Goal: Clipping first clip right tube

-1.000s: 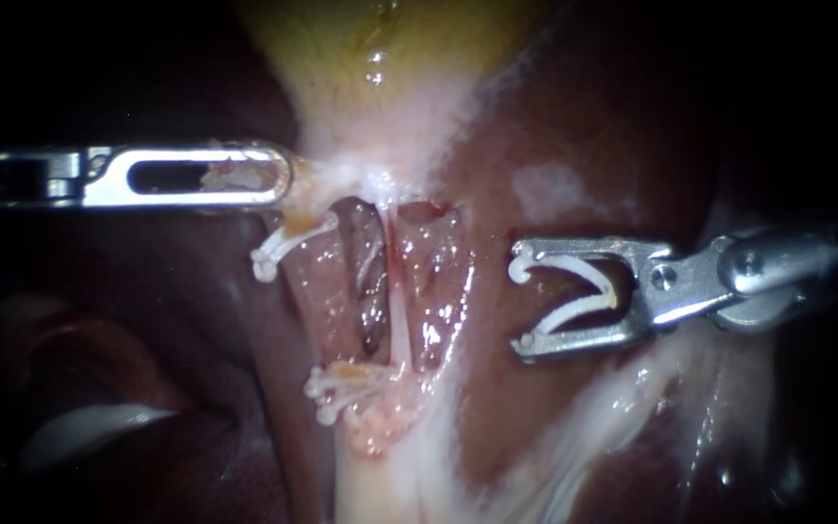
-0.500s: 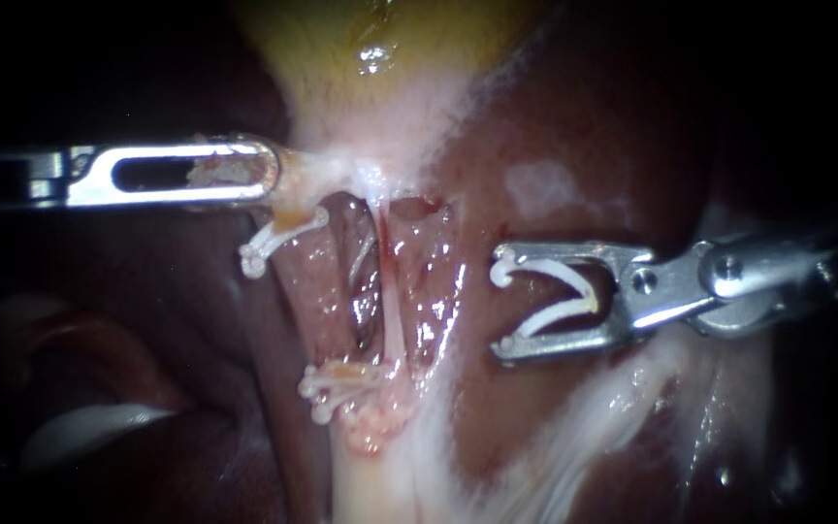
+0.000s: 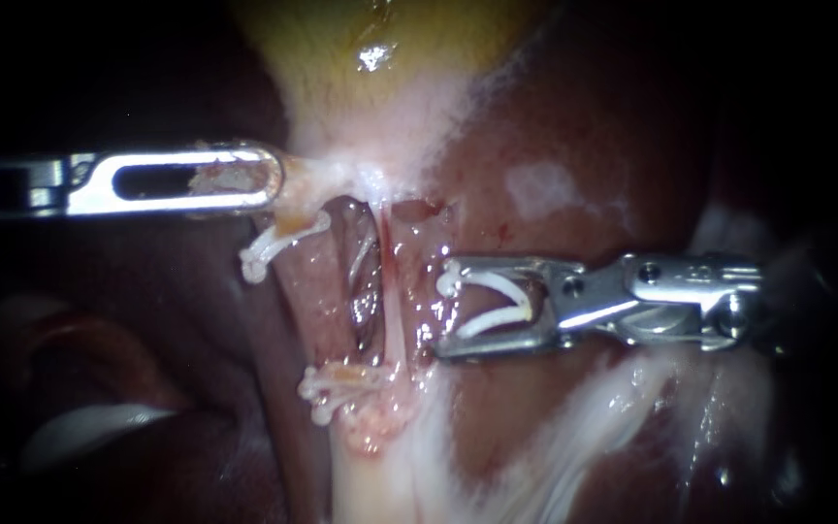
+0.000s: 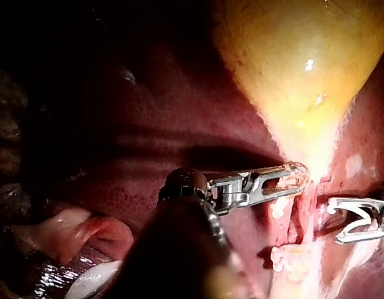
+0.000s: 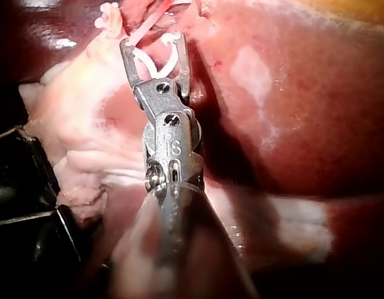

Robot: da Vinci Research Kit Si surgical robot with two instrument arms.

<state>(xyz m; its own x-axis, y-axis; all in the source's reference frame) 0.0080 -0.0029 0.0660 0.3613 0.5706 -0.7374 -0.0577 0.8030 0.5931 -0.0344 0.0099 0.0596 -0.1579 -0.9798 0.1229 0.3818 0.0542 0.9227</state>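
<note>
My left instrument (image 3: 275, 180) comes in level from the left, its slotted jaws shut on pale tissue at the gallbladder (image 3: 390, 58) neck; the left wrist view shows the same hold (image 4: 293, 177). The right tube (image 3: 395, 311) is a thin whitish strand running down the dissected window. My right instrument (image 3: 445, 312) lies just right of that strand, its jaws spread wide and holding an open white clip (image 3: 487, 280). In the right wrist view these jaws (image 5: 153, 42) and the clip (image 5: 173, 59) point at the strand. The strand is outside the clip's mouth.
The wider tube to the left is already cut through, with a white clip on its upper stump and several clips on its lower stump (image 3: 337, 386). Dark red liver (image 3: 584, 146) surrounds the window. Pale fatty strands (image 3: 574, 417) run below my right instrument.
My right instrument has slid left with the open clip, from well right of the window to beside the thin strand, and has levelled out. The left instrument keeps its hold.
</note>
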